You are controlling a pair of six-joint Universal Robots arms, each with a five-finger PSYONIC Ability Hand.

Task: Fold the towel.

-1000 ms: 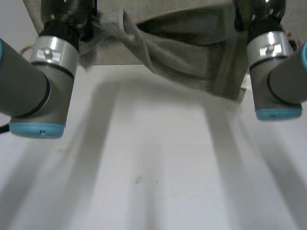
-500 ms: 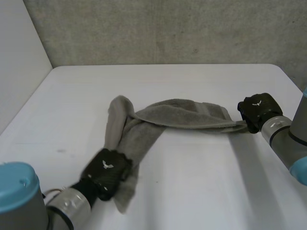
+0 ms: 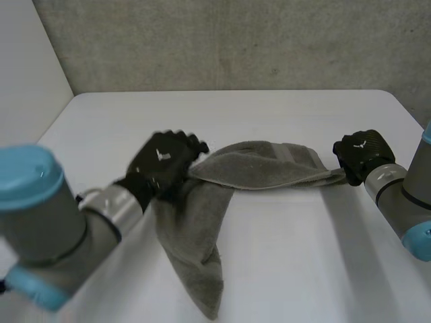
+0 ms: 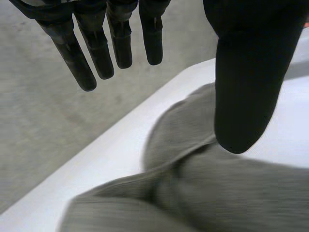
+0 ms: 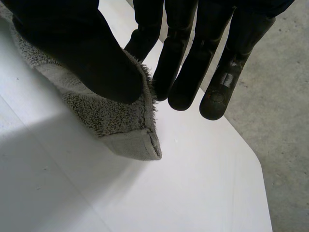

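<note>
Left hand (image 3: 165,160) had left the towel's near tail and was over its bend; right hand (image 3: 360,153) had not moved.
The towel (image 3: 262,167) lay bent on the white tabletop (image 3: 289,256): one run went from the right hand to the bend, and the tail trailed toward the near edge, reaching further than half a second before. Left hand's fingers were straight and spread, thumb apart, gripping nothing. Right hand still pinched the towel's right-end corner between thumb and fingers.
</note>
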